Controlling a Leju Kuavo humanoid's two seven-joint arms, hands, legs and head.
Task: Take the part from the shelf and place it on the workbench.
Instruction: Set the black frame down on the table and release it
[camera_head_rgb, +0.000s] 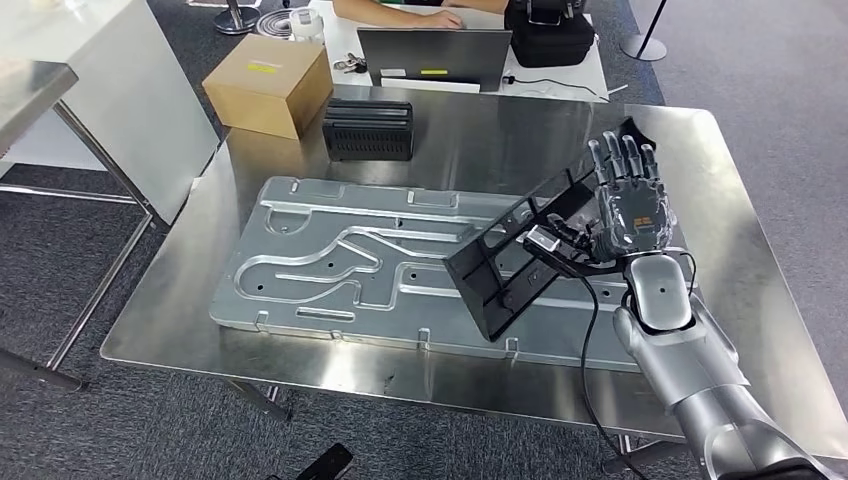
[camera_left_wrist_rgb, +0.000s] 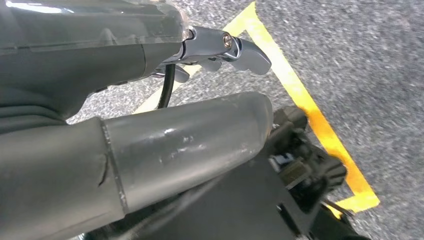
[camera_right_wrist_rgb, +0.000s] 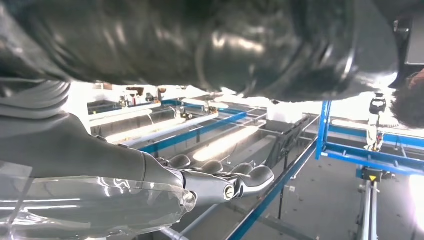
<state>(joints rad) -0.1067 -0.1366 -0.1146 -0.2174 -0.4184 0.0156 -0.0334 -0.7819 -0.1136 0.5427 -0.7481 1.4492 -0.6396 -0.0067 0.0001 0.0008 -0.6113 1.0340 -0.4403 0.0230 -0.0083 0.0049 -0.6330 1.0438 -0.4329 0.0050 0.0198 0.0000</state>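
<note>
So the right hand (camera_head_rgb: 628, 205) is out over the steel bench (camera_head_rgb: 480, 140), back of the hand towards me, fingers stretched straight and close together. The black part (camera_head_rgb: 520, 262), a long frame-like bracket, leans tilted across that hand: its low end sits on the big grey machined plate (camera_head_rgb: 330, 262), while the high end runs up past the fingers (camera_head_rgb: 622, 160). Thumb looks tucked against the part's lower bar, but I honestly can't tell if it's pinching the bar or just propping it from underneath.

The plate lies flat on the bench and takes up most of the middle. Behind the plate, near the bench's far edge, there's a black ribbed block (camera_head_rgb: 368, 129), and just beside that block a cardboard box (camera_head_rgb: 268, 85) with a yellow label. Past the box and block, on a white table, a laptop (camera_head_rgb: 433, 58) stands open and a person's arm (camera_head_rgb: 400, 14) rests behind it, with a black case (camera_head_rgb: 548, 34) next to the laptop.

The left hand (camera_left_wrist_rgb: 220, 50) hangs over grey carpet with a yellow tape line (camera_left_wrist_rgb: 305, 107) on the floor; what I can see of its fingers looks loosely curled, nothing in them, though most of the hand is blocked by its own thumb.
</note>
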